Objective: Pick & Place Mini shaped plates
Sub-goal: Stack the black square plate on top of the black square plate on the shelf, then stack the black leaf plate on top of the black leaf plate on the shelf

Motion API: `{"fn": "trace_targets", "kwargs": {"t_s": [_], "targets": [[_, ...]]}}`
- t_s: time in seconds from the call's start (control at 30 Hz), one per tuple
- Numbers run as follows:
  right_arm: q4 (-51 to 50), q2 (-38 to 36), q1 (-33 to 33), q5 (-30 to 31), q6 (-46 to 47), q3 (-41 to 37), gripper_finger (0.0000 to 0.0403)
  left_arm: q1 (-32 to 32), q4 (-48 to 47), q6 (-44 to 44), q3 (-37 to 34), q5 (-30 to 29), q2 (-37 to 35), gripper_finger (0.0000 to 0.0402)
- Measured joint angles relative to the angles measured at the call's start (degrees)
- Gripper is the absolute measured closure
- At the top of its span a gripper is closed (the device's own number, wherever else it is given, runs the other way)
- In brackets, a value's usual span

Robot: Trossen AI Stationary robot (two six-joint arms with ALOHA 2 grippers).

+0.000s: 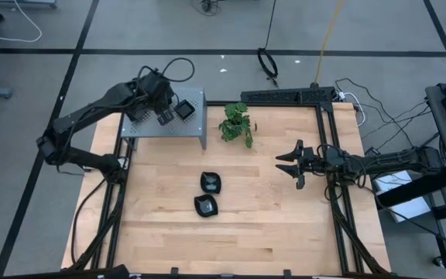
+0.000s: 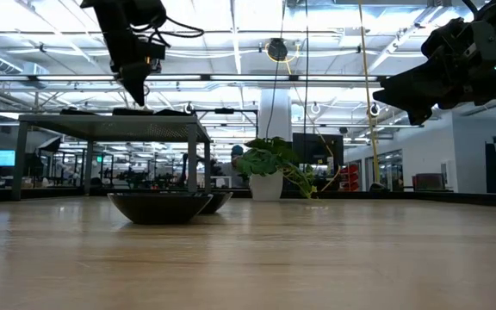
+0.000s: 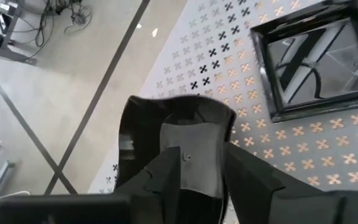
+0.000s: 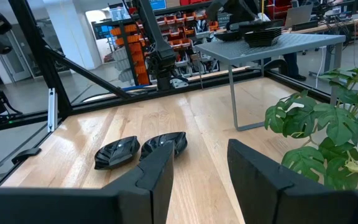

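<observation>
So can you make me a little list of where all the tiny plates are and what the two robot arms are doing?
shelf plates: black mini plates, a stack of square ones and another under the left gripper, on the grey perforated shelf
table plates: two close together on the wooden table
left jaws: opening above the shelf plate
right gripper: waiting above the table, jaws open
plant: beside the shelf

Both arms are dark, near-black, built of slim tubular links joined by chunkier rounded joints. The left arm [image 1: 91, 116], over by the grey shelf [image 1: 196, 124], carries a loop of black cable arching off its wrist, and its gripper [image 1: 163, 116] ends in two flat, angular matte black fingers [image 3: 166, 177]; one small round screw head sits on the plate between them. The right arm [image 1: 385, 161], on the shelf's far side, wears a blocky, prong-like gripper [image 1: 294, 164], with black cables trailing behind it.
</observation>
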Motion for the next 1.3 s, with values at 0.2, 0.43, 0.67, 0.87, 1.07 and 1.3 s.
{"fn": "trace_targets", "kwargs": {"t_s": [0.2, 0.43, 0.67, 0.87, 1.07, 1.3], "targets": [[0.0, 0.0, 0.0, 0.0, 0.0, 0.0, 0.0261, -2.9, -0.1, -2.2, 1.0, 0.0, -1.7, 0.0246], [0.0, 0.0, 0.0, 0.0, 0.0, 0.0, 0.0261, -9.7, -0.1, -15.2, 1.2, 12.0, -2.7, 0.0236], [0.0, 0.0, 0.0, 0.0, 0.0, 0.0, 0.0261, -23.8, -0.3, -20.4, 1.2, 22.6, 0.6, 0.0236], [0.0, 0.0, 0.0, 0.0, 0.0, 0.0, 0.0261, -36.3, 1.1, -20.2, 1.2, 21.3, 6.0, 0.0236], [0.0, 0.0, 0.0, 0.0, 0.0, 0.0, 0.0261, -44.8, 2.3, -9.8, 1.2, 20.7, 12.7, 0.0236], [0.0, 0.0, 0.0, 0.0, 0.0, 0.0, 0.0261, -50.0, 2.3, 4.2, 1.2, 17.3, 20.3, 0.0236]]}}
